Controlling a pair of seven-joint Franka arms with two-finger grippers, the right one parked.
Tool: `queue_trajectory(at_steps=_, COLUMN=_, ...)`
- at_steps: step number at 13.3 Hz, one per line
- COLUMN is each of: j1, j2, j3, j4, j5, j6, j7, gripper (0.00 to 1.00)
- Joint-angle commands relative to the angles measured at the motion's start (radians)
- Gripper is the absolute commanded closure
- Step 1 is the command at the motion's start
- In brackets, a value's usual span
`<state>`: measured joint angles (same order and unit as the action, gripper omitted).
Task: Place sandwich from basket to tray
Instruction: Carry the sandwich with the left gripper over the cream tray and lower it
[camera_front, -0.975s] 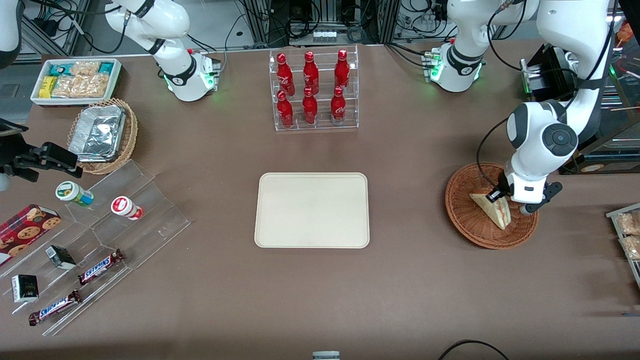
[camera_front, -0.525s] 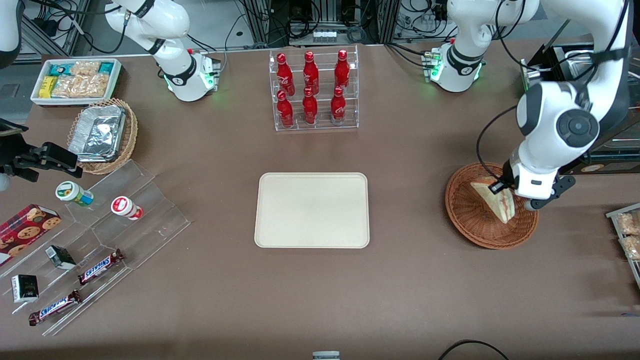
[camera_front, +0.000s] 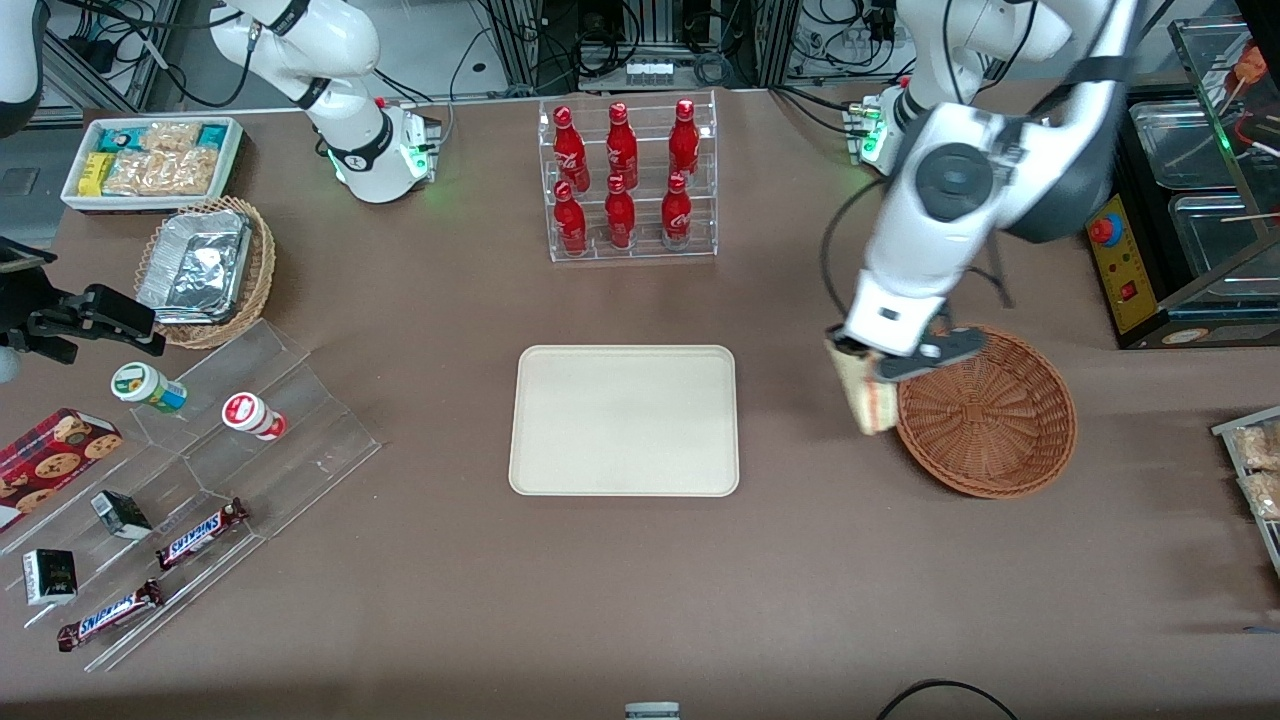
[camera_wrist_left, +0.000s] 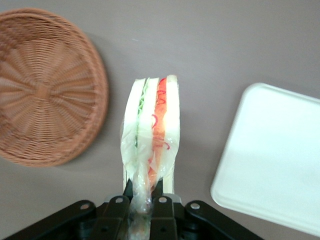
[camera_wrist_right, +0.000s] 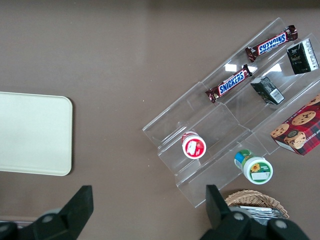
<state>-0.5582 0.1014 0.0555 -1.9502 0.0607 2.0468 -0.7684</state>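
Note:
My left gripper (camera_front: 868, 362) is shut on the sandwich (camera_front: 866, 396), a clear-wrapped wedge of white bread with red and green filling. It hangs in the air over the table between the basket (camera_front: 990, 415) and the tray (camera_front: 624, 420), just past the basket's rim. In the left wrist view the sandwich (camera_wrist_left: 150, 127) hangs from the gripper (camera_wrist_left: 142, 192), with the reddish-brown basket (camera_wrist_left: 45, 85) beside it and a corner of the cream tray (camera_wrist_left: 272, 155) on its other flank. The basket holds nothing. The tray (camera_wrist_right: 32, 132) also shows in the right wrist view.
A clear rack of red bottles (camera_front: 627, 180) stands farther from the front camera than the tray. Toward the parked arm's end lie a clear stepped shelf (camera_front: 200, 480) with snacks, a light wicker basket with a foil container (camera_front: 205, 265) and a white bin of packets (camera_front: 150, 160).
My gripper has lifted the sandwich out of the basket and carried it toward the tray, past the basket's rim. The basket now holds nothing.

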Motion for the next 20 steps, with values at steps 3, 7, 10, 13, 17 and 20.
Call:
queue_trajectory(at_steps=3, j1=-0.156, j2=0.214, j3=0.017, j4=0.227, j5=-0.058, j6=0.007, j7=-0.005, gripper=0.98)
queue_trajectory(at_steps=7, j1=-0.235, j2=0.375, j3=0.017, j4=0.277, j5=-0.058, j6=0.160, j7=-0.009, gripper=0.96)
queue_trajectory(at_steps=10, j1=-0.262, j2=0.422, j3=0.017, j4=0.278, j5=-0.056, j6=0.223, j7=-0.031, gripper=0.96)
queue_trajectory(at_steps=13, j1=-0.267, j2=0.474, j3=0.017, j4=0.277, j5=-0.052, j6=0.294, j7=-0.032, gripper=0.96)
queue_trajectory(at_steps=17, j1=-0.269, j2=0.508, j3=0.017, j4=0.278, j5=-0.042, j6=0.303, j7=-0.043, gripper=0.93)
queue_trajectory(at_steps=20, j1=-0.269, j2=0.515, j3=0.015, j4=0.277, j5=-0.041, j6=0.303, j7=-0.043, gripper=0.69)
